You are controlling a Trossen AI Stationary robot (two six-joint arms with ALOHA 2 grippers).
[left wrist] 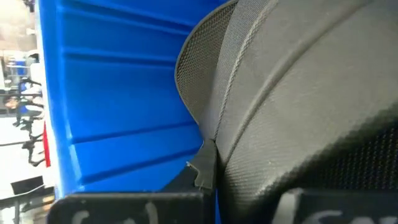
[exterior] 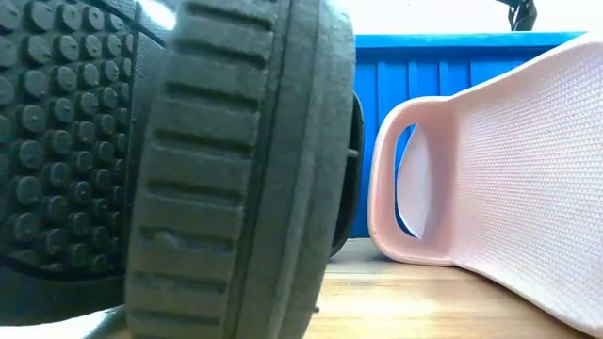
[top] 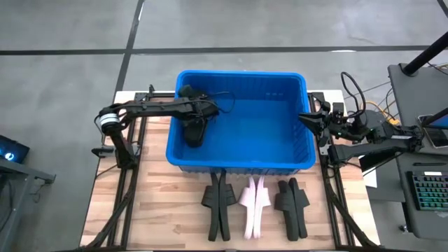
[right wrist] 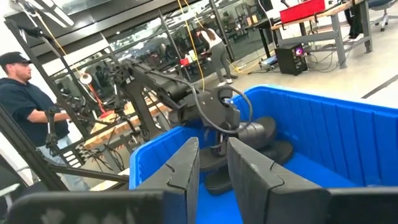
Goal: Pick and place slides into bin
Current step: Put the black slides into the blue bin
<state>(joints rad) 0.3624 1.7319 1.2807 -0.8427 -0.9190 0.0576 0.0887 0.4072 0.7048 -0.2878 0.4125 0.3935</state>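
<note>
The blue bin stands at the middle of the table. My left gripper reaches into it from the table's left and is shut on a black slide, which fills the right part of the left wrist view. My right gripper waits at the bin's right rim, open by a narrow gap, nothing between its fingers. In front of the bin lie black slides, a pale pink one and more black ones, on edge on the wood. My left gripper holds the black slide inside the bin, coming from the bin's left side and slanting down. The slide itself hides part of the fingers, so the part held does not show. The slide hangs below the gripper; whether it touches the bin's floor I cannot tell.
The low view is filled by a black slide's ribbed sole and the pink slide, with the bin's wall behind. A desk with a keyboard stands right of the table. A person stands in the room beyond.
</note>
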